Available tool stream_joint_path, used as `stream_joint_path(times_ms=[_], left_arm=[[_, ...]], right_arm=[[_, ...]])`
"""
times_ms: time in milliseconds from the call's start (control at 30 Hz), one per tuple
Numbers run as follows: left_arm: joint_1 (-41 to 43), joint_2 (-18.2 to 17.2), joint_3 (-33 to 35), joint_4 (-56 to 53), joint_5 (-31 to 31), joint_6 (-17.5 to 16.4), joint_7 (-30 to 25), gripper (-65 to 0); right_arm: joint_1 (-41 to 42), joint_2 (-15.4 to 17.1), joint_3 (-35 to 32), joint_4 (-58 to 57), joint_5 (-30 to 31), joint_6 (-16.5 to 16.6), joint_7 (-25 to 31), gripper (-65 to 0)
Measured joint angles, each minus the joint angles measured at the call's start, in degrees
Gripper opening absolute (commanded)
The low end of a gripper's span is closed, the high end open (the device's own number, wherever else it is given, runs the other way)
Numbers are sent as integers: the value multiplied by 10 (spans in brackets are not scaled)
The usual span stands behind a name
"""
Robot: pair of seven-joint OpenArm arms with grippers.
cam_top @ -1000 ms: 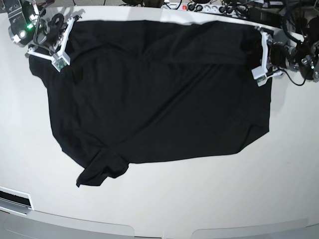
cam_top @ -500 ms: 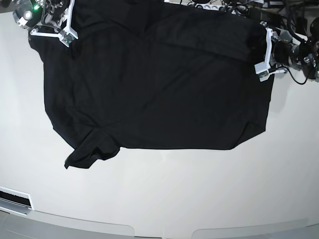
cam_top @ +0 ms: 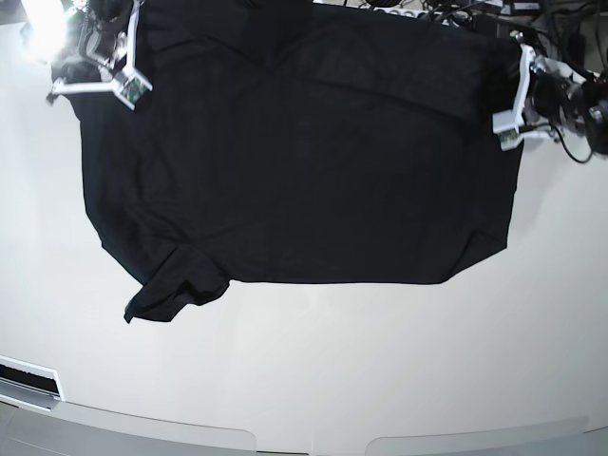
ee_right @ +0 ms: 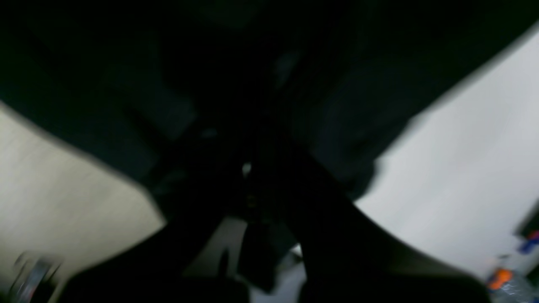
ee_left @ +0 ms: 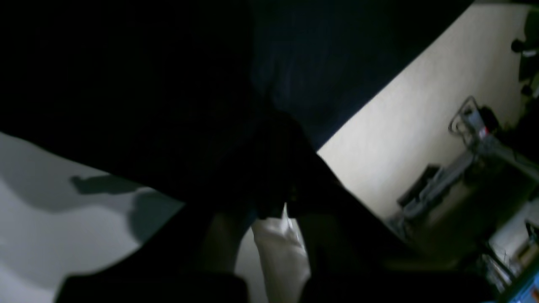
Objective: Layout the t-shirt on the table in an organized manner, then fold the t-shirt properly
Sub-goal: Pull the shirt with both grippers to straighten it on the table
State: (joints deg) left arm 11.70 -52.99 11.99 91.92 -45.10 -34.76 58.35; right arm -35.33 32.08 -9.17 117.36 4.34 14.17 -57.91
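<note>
The black t-shirt (cam_top: 294,161) is stretched wide across the far half of the white table (cam_top: 313,370). Its straight lower edge faces the front, and one sleeve (cam_top: 166,294) lies crumpled at the lower left. My right gripper (cam_top: 123,81) is shut on the shirt's far left corner. My left gripper (cam_top: 508,128) is shut on the far right corner. In the left wrist view, dark cloth (ee_left: 168,84) fills the frame above the left gripper (ee_left: 278,206). The right wrist view is blurred, with cloth (ee_right: 252,63) bunched at the right gripper (ee_right: 252,185). The neckline is not visible.
Cables and a power strip (cam_top: 418,11) crowd the table's far edge behind the shirt. A slotted panel (cam_top: 28,380) sits at the front left corner. The curved front edge (cam_top: 304,442) runs along the bottom of the base view.
Both grippers have drawn the shirt toward the far edge, so its front edge and crumpled sleeve lie farther back. Over the last half second little has moved.
</note>
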Motion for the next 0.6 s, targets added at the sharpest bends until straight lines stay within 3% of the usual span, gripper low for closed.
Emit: stream_joint_path(times_ms=[67,167,233,267,433,600], left_arm=[[-7,0,-35,3,-7,15,-1,-643],[-26,4,-103,2,-3,42,-26,-424],[-45,10,-149,-5,5,58,-56,-338],[-56,16,-169,-14,7,72,-76,-336],[-132,32,-192,-122,16,69,-124,-336],[-224,85,-192,-311,17,54,-151,-336]], right_arm=[[3,0,0,29,-28,-19,2,-587],[2,0,0,49,-50,-40,2,-573],[2,0,0,49,-55,-49,2,-573],[3,0,0,49,-55,-52,6,-573],[8,0,0,49,-53,-76,27,-573],[8,2,0,49,-48,-82,46,-573]])
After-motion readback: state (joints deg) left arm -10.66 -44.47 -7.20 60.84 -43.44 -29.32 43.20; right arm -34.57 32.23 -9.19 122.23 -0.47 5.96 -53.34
